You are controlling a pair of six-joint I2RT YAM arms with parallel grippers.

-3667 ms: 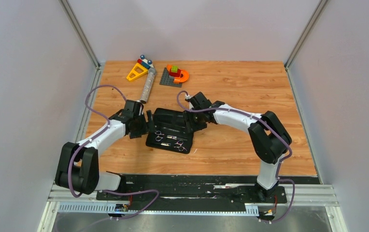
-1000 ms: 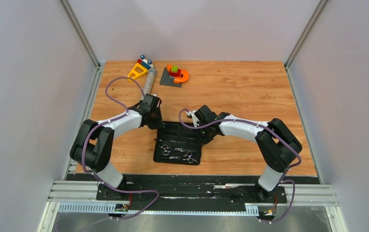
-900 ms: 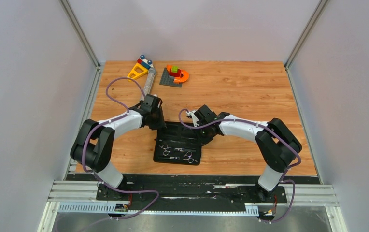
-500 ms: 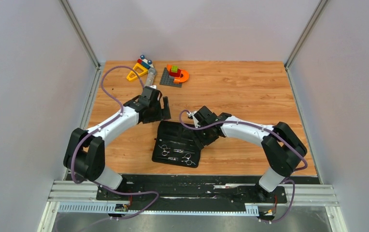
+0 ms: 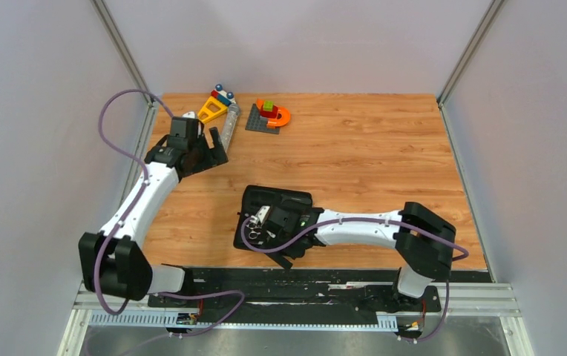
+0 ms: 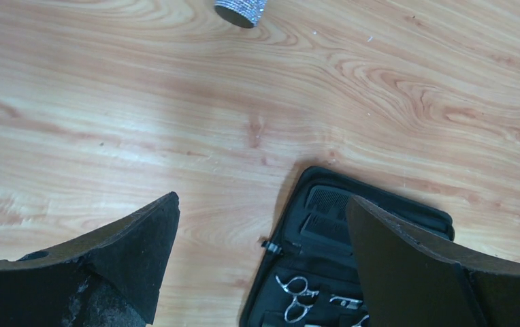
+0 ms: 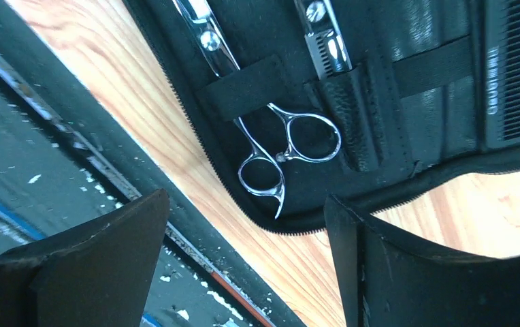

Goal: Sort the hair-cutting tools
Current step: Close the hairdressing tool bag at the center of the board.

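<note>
Scissors (image 7: 281, 157) strapped inside the open black case (image 5: 288, 199) at the table's (image 5: 369, 148) near edge, combs (image 6: 325, 201) in the other half.
Right gripper (image 7: 247, 199) hovers over the scissor rings, fingers apart, empty. Left gripper (image 6: 263, 199) also spread and empty, near the grey cylinder (image 5: 228, 130).

Left pincer (image 6: 262, 204) spread, right pincer (image 7: 245, 203) spread

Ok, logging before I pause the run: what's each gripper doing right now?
Left gripper: open, holding nothing.
Right gripper: open, holding nothing, over the scissors.
</note>
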